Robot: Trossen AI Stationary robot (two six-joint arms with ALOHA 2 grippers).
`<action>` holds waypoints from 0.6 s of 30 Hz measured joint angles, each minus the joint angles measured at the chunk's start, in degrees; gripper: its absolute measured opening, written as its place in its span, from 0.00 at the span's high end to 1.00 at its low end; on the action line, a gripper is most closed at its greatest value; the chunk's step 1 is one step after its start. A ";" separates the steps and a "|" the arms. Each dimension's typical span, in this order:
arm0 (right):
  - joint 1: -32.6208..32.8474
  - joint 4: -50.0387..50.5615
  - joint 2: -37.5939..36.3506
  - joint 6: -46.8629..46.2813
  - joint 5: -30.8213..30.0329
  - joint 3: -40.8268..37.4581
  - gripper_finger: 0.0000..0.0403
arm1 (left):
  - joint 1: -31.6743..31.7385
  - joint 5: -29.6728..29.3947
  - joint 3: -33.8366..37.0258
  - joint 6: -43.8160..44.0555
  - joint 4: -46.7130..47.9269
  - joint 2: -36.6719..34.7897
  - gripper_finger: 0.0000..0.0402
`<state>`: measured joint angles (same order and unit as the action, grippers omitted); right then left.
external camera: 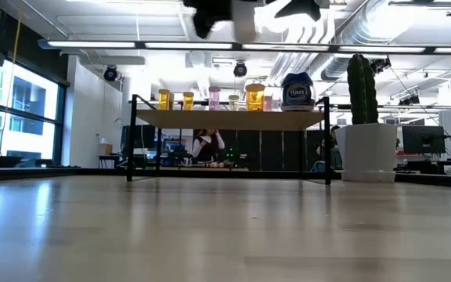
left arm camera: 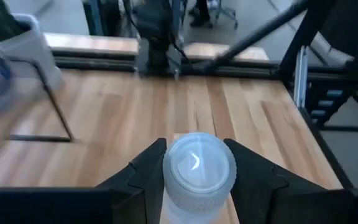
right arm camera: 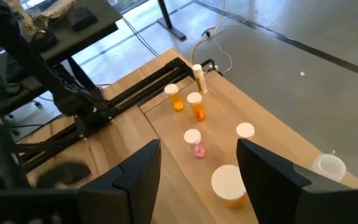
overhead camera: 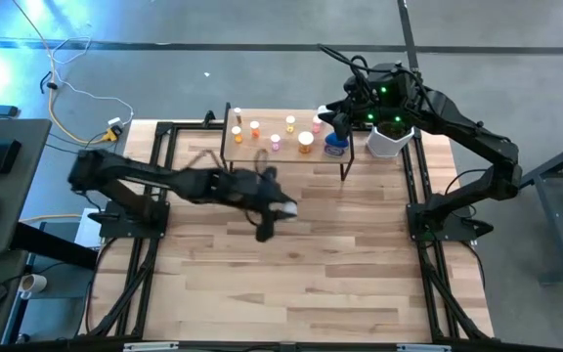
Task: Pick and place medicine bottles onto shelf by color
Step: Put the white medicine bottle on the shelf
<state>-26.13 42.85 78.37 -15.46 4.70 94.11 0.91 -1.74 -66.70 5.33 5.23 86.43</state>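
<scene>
Left wrist view: left gripper (left arm camera: 197,171) jaws closed around a white-capped clear bottle (left arm camera: 197,167) held upright, cap toward the camera — shelf (overhead camera: 262,149) lies beyond it toward the table's far edge, where the right gripper (right arm camera: 197,162) hovers open, empty, over the shelved bottles.

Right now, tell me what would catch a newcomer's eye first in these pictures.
First, the left gripper raised over the middle of the table, its fingers on either side of a white-capped bottle. Next, the row of small bottles and the blue jar on the shelf at the far edge. The right gripper hovers open above that shelf, beside the potted cactus.
</scene>
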 joint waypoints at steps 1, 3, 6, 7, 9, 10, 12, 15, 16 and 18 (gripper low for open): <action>0.00 0.06 0.00 0.06 -0.35 0.00 0.50 | 0.62 0.04 0.75 -0.41 0.15 -1.88 0.67; 0.00 -0.09 0.00 0.02 -1.01 0.00 0.50 | 1.64 -0.09 2.38 -1.36 0.00 -5.72 0.66; -0.22 -0.37 0.00 0.00 -1.27 0.00 0.50 | 3.49 -0.22 6.45 -1.39 0.82 -11.83 0.66; -0.22 -0.46 0.00 0.02 -1.56 0.00 0.50 | 4.23 -0.31 8.07 -1.15 0.80 -13.90 0.66; -0.22 -0.91 0.00 -0.05 -2.59 0.00 0.50 | 5.68 -0.97 11.74 -0.92 1.02 -18.30 0.66; -0.22 -0.95 0.00 -0.05 -3.29 0.00 0.50 | 6.38 -1.69 13.44 -0.38 0.56 -20.24 0.66; -0.22 -1.31 0.00 -0.01 -4.52 0.00 0.50 | 7.63 -3.16 17.15 0.44 0.19 -23.88 0.66; -0.22 -2.10 0.00 -0.31 -5.79 0.00 0.50 | 9.13 -5.37 22.16 1.46 -2.05 -28.32 0.65; -0.22 -2.37 0.00 -0.61 -5.86 0.00 0.50 | 9.63 -6.28 23.39 1.52 -2.64 -29.53 0.65; -0.22 -3.15 0.00 -1.03 -5.94 0.00 0.50 | 10.64 -8.82 25.48 1.52 -2.62 -31.41 0.65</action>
<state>-26.35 39.70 78.37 -16.49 -1.24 94.11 11.55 -10.56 -41.22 6.85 2.62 55.01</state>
